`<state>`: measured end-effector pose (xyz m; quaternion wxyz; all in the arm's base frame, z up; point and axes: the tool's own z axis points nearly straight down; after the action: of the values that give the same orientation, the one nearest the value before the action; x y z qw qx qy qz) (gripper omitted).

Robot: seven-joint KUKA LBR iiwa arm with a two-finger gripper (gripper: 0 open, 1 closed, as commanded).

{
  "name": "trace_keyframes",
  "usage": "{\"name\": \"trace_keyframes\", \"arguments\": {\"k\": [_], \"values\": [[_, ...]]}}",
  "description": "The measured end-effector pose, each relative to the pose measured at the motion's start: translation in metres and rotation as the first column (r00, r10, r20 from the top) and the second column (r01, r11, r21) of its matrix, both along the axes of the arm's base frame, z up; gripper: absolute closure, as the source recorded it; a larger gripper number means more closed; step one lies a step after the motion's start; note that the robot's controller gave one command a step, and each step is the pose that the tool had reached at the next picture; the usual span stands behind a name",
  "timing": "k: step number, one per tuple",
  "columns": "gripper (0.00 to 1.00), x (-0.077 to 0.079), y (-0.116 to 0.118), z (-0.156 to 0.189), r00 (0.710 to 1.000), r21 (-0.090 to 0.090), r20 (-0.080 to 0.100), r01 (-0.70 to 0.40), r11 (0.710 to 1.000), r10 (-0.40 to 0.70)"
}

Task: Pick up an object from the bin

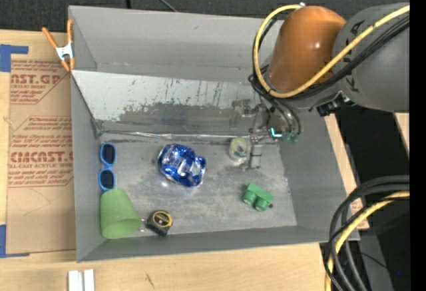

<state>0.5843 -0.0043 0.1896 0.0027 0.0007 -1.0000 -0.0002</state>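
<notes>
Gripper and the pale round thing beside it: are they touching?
Cannot tell. In the camera view the gripper overlaps the right edge of the pale round thing; neither a gap nor contact shows plainly.

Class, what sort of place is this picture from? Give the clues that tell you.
Probably a robotics lab's picking station: a robot gripper hangs in a grey metal bin of unrelated small things, like a green cup, blue sunglasses and a tape measure.

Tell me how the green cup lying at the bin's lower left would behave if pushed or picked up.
The green cup lies on its side, so a nudge would probably roll it, curving since it tapers. It looks like hollow plastic, so likely light. The small tape measure beside it might block that roll.
</notes>
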Motion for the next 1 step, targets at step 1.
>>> {"name": "trace_keyframes", "arguments": {"k": [1], "values": [[0.00,0.0004,0.0360,-0.0240,0.994,0.001,0.006,-0.112,0.994,0.112]]}}
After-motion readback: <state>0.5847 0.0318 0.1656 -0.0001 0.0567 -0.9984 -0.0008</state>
